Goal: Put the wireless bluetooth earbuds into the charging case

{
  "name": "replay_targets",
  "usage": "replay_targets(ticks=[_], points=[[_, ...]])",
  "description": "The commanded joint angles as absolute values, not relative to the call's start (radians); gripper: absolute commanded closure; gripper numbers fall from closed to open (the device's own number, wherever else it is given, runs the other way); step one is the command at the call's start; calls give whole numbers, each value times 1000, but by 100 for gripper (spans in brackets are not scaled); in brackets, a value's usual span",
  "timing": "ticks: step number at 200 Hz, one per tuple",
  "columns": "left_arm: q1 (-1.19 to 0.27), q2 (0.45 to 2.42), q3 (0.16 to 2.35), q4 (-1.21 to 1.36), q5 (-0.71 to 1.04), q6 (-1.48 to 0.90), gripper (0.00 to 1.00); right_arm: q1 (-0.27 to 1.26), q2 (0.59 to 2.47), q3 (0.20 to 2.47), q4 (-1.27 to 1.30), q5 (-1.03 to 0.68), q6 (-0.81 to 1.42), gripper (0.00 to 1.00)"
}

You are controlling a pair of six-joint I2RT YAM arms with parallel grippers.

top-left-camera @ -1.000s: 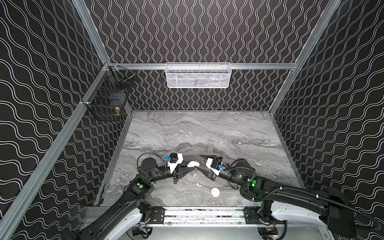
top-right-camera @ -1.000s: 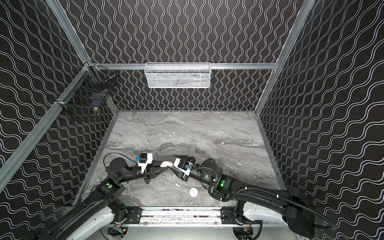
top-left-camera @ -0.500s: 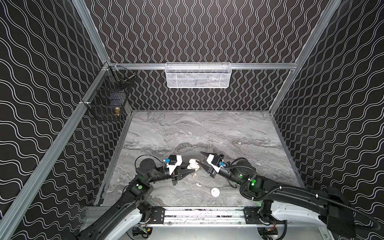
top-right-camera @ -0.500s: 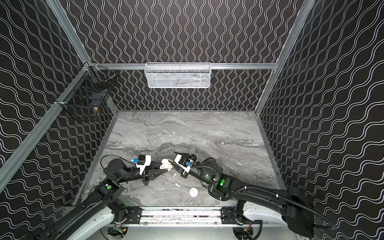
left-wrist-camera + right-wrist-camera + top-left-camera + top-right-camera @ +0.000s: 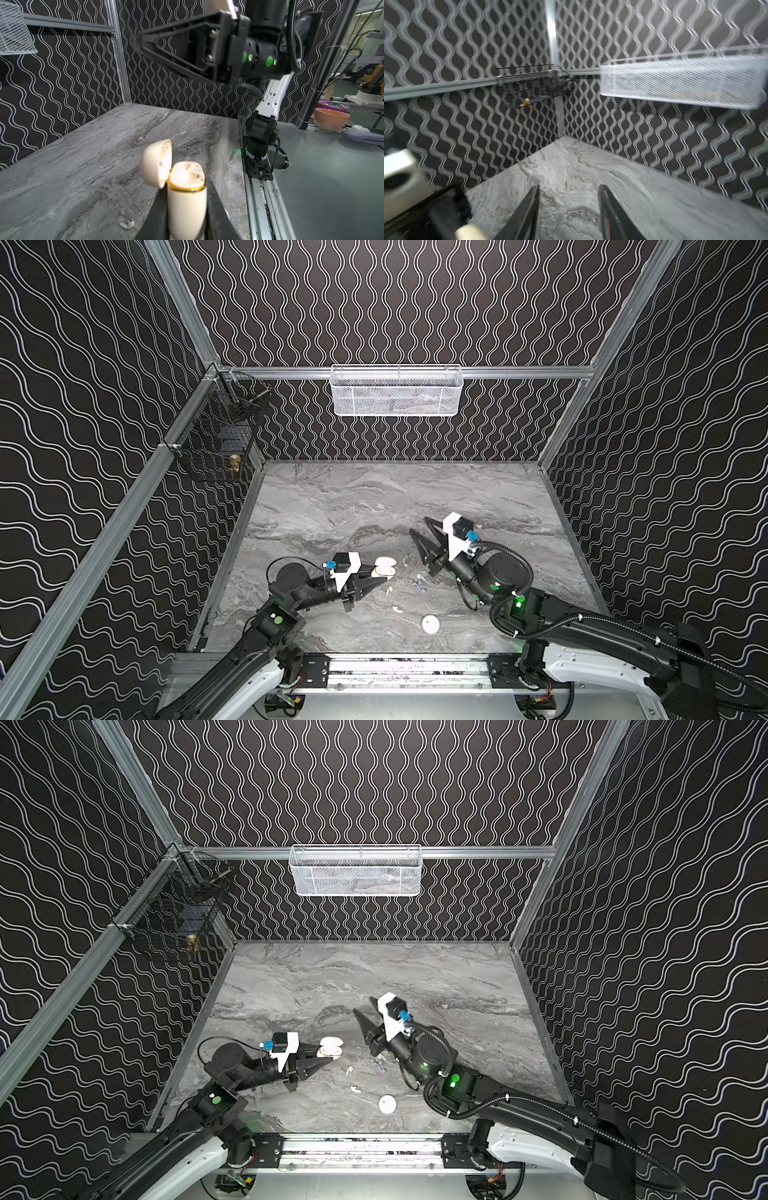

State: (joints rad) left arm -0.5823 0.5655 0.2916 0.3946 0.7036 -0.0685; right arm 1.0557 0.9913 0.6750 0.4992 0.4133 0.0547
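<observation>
While left jaws pinch open charging case (image 5: 187, 203) (contents glare-hidden), right jaws spread.

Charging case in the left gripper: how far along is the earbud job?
Done: the left gripper holds the cream charging case with its lid open. In hand: nothing more; the right gripper is open, empty and raised. Left: a white earbud, a cream earbud and lavender earbuds lie loose on the table. Glare hides the case's slots.

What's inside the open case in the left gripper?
The lid is flipped open on the charging case in the left gripper: pale moulded wells show within the gold rim. Glare washes them out, so a seated earbud can't be confirmed; the case wall hides the depths.
</observation>
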Motion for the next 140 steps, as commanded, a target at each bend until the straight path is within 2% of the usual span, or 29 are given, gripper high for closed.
replay_targets(ticks=[1,22,60,140], points=[[-582,519,251,439,633,-73,100,1042,1003,717,253,619,395,47],[-581,458,195,467,596,-94,100,1020,1041,747,58,621,606,47],[-582,353,146,460,579,-116,100,911,1184,749,-131,381,757,48],[-581,490,156,543,640,-109,100,848,1460,804,-247,191,689,51]])
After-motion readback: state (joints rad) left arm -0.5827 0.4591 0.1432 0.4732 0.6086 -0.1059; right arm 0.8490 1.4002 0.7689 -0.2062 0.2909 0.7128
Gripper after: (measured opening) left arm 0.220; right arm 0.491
